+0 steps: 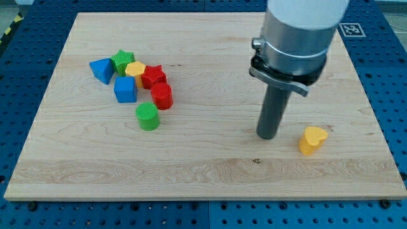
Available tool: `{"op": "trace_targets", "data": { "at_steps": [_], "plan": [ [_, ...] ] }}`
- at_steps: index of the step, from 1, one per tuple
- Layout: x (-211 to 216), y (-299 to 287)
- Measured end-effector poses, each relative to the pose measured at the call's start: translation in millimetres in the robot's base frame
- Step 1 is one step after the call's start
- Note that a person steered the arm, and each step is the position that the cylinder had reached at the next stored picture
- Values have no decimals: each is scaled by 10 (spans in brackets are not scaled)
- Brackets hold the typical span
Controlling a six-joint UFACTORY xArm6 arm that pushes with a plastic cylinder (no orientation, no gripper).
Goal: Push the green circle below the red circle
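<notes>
The green circle (147, 117) is a ribbed round block left of the board's centre. The red circle (161, 95) sits just above it and slightly to its right, almost touching it. My tip (267, 136) rests on the board far to the right of both, about a third of the board's width from the green circle. A yellow heart (312, 140) lies just to the right of my tip.
A cluster lies above and left of the red circle: a red star (152, 75), a yellow block (135, 69), a green star (123, 61), a blue triangle-like block (102, 69) and a blue cube (125, 90). The wooden board (203, 178) lies on a blue perforated table.
</notes>
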State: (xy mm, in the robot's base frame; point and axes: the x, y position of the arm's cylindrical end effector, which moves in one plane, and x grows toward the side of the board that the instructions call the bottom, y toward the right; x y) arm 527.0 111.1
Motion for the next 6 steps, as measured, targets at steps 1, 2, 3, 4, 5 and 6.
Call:
{"op": "trace_targets", "data": {
  "at_steps": [1, 2, 3, 4, 5, 6],
  "plan": [
    [46, 683],
    [46, 1085],
    [48, 665],
    [241, -146],
    [346, -1265],
    [329, -2280]
  ]
}}
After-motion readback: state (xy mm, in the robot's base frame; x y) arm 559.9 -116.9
